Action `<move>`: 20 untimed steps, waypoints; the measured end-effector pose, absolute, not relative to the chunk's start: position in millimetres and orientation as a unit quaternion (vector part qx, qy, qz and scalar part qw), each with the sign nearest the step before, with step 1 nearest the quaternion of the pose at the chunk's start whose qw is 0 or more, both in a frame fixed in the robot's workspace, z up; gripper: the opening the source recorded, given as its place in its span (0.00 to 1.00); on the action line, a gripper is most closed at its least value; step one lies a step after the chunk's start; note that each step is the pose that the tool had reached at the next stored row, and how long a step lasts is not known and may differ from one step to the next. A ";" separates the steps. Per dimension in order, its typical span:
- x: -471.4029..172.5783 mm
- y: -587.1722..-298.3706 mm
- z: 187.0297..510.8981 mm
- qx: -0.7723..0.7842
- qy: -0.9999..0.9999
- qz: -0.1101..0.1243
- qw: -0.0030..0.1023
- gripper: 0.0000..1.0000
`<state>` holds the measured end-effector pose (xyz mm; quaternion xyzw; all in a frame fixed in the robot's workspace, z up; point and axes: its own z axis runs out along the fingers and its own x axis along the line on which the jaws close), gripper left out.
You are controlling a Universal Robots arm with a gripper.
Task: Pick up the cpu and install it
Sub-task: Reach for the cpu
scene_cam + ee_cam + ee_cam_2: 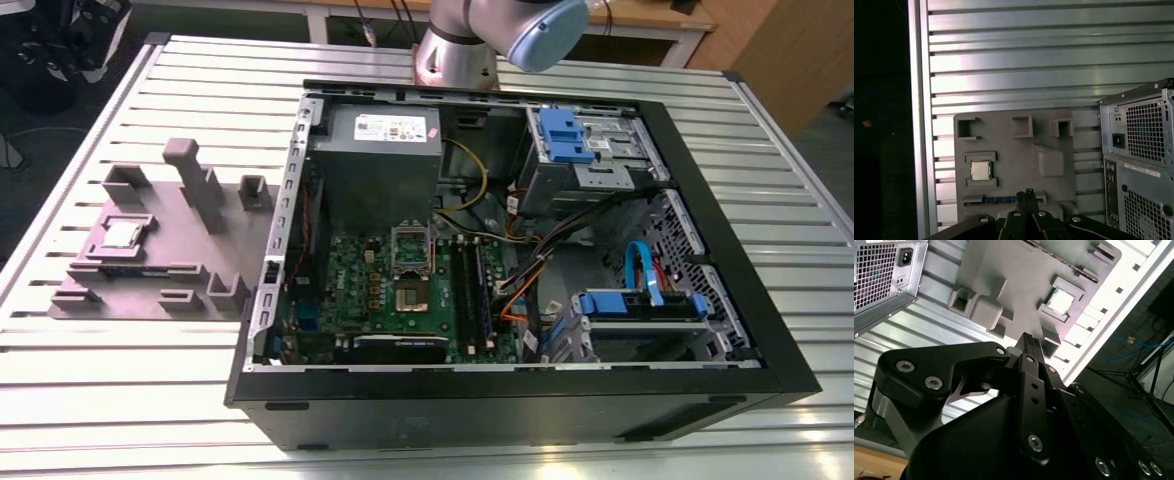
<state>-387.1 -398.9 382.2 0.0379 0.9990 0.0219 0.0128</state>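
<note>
The cpu (124, 233) is a small silver square lying flat in a recess of the grey holder block (160, 270), on the table at the exterior view's left. Both wrist views look down on it from high above: cpu (1060, 301), cpu (980, 170). My gripper (1028, 192) hangs well above the holder, apart from the chip. Its black fingertips (1029, 340) are pressed together with nothing between them. The open computer case (747, 330) lies on its side, with the green motherboard (400, 300) facing up inside.
The holder block (1014, 165) has several raised posts and pockets. Inside the case are a grey power-supply box (380, 135), blue drive brackets (567, 135) and loose cables (534, 270). The slatted metal table (134, 400) ends close beside the holder. The arm's base and shoulder are behind the case.
</note>
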 end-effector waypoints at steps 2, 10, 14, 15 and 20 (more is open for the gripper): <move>-390.1 -398.9 382.1 0.038 0.999 0.022 0.013 0.10; -393.5 -398.9 380.5 0.038 0.999 0.023 -0.005 0.10; -401.3 -398.9 380.2 0.037 0.999 0.023 -0.005 0.10; -403.3 -398.9 380.1 0.036 0.999 0.023 -0.005 0.10; -406.0 -398.9 380.0 0.036 0.999 0.023 -0.005 0.10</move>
